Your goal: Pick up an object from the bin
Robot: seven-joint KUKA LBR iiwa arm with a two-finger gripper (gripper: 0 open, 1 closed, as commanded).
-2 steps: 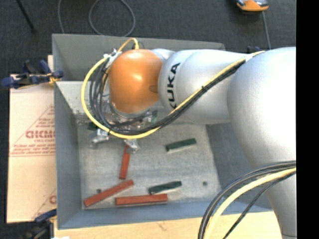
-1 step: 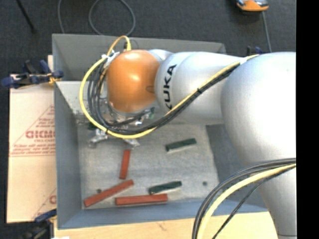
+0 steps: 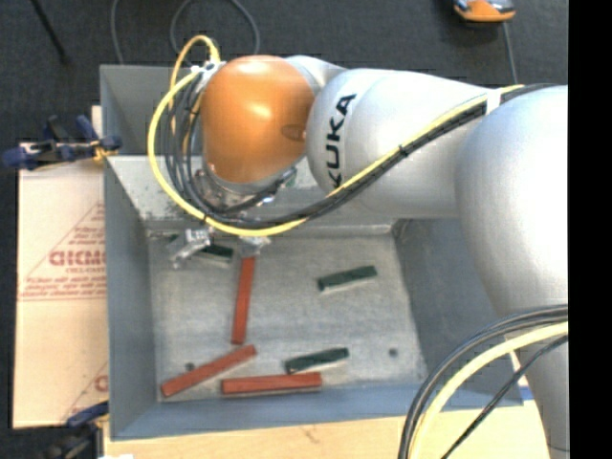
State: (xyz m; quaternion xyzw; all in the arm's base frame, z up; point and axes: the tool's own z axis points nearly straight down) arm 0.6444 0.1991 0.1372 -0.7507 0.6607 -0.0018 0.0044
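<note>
We look down on a grey metal bin (image 3: pixel 129 285) standing on pale boards. At its upper left, beneath the arm's orange cover (image 3: pixel 251 113), the tool (image 3: pixel 220 245) sits low and released, its tips either side of a short dark green block (image 3: pixel 219 252). Elsewhere lie a slanted red-brown flat stick (image 3: pixel 207 371), an upright red-brown stick (image 3: pixel 244 301), and two dark green bars (image 3: pixel 346 276).

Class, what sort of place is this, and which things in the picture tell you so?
Most likely a robotics lab: a white KUKA arm hung with cables reaches over a grey metal bin of loose red-brown sticks and dark green sticks.
</note>
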